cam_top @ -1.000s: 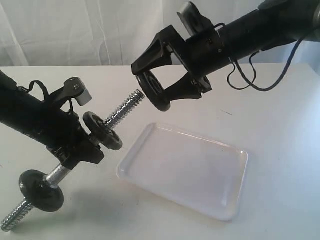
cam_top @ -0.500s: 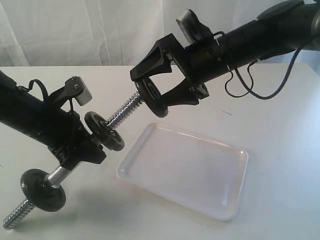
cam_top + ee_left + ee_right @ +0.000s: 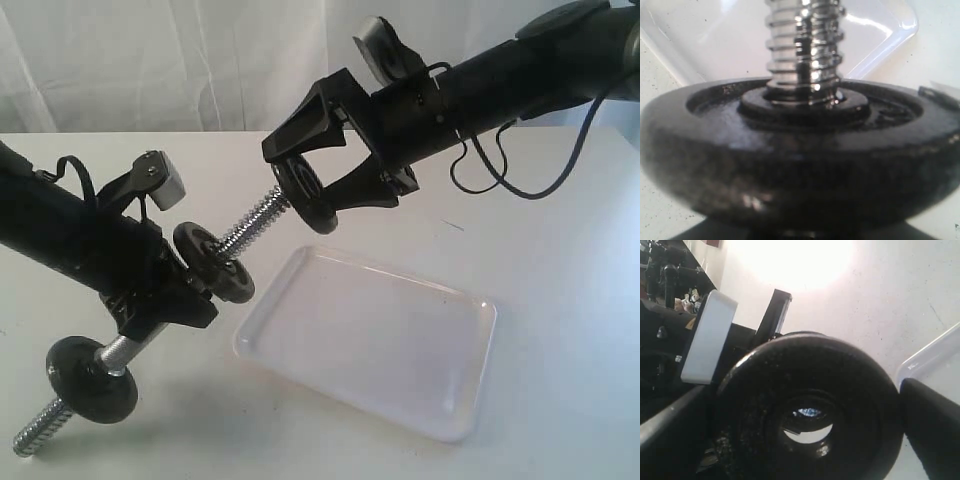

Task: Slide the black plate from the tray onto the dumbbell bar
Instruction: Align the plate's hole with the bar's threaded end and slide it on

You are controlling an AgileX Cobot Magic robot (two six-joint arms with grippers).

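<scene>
In the exterior view my right gripper (image 3: 305, 188) is shut on the black plate (image 3: 300, 182), holding it on edge in the air above the table. The dumbbell bar (image 3: 250, 222) slants up from lower left, and its threaded tip is hidden at the plate's centre hole. My left gripper (image 3: 165, 300) is shut on the bar's middle, between two other black discs (image 3: 212, 262) (image 3: 95, 367). The white tray (image 3: 380, 340) lies empty below. The right wrist view is filled by the plate (image 3: 860, 390) between dark fingers (image 3: 932, 425). The left wrist view shows the bar (image 3: 802, 50) rising from a disc (image 3: 790, 165).
White curtains hang behind the white table. The left arm's white camera block (image 3: 165, 185) sits just above the bar. A black cable (image 3: 500, 165) loops under the right arm. The tray's corner (image 3: 880, 30) shows behind the bar in the left wrist view.
The right gripper brought the plate slightly down over the bar's threaded tip. The left arm pushed the bar up and to the right, toward the plate.
</scene>
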